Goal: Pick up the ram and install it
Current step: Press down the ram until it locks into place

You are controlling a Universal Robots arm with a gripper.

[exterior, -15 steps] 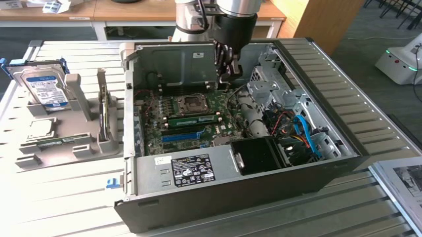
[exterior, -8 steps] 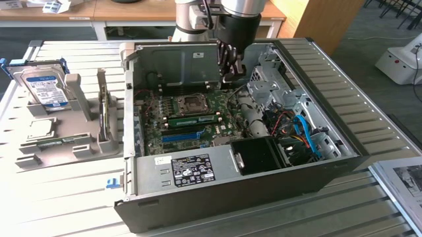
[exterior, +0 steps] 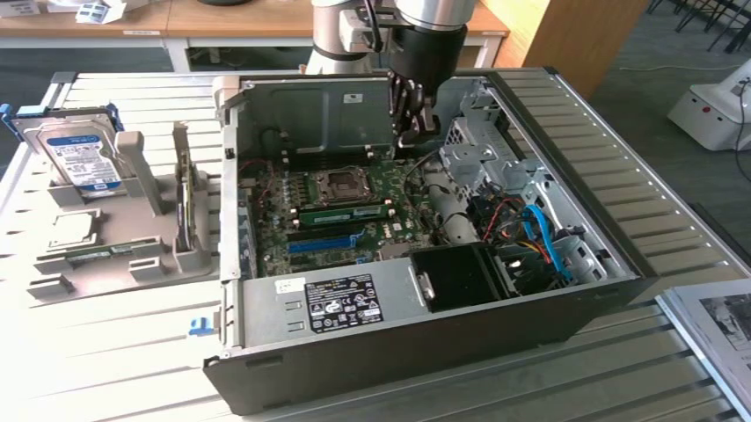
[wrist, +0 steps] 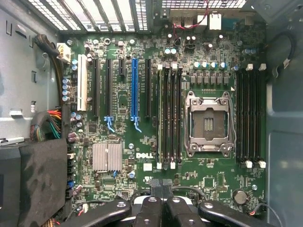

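The gripper (exterior: 411,136) hangs inside the open computer case (exterior: 411,352), just above and beside the CPU socket (exterior: 343,183), its jaws pressed together and pinching nothing. In the wrist view the black fingertips (wrist: 150,208) meet over the edge of the motherboard (wrist: 213,184). The ram (exterior: 340,212) is not in the jaws. It lies in a grey holder on the bench, outside the case. It is a long, narrow green stick with a row of dark chips along its face. In the wrist view another stick appears to sit in the slot farthest from the CPU socket (wrist: 161,118) in the bank between that socket and the long blue slot, though whether the white end clips have closed on it is hard to make out. The work looks to be at the stage before the pick-up. Seating the ram well later would mean the closed jaws bearing straight down on the stick's top edge, evenly along its length, with no tilt toward the CPU socket, until both clips snap shut. A skewed push could stress the thin board. Well away from the CPU socket, outside the case on the bench (exterior: 118,352), a silver hard drive (exterior: 76,158) stands in the same grey holder.
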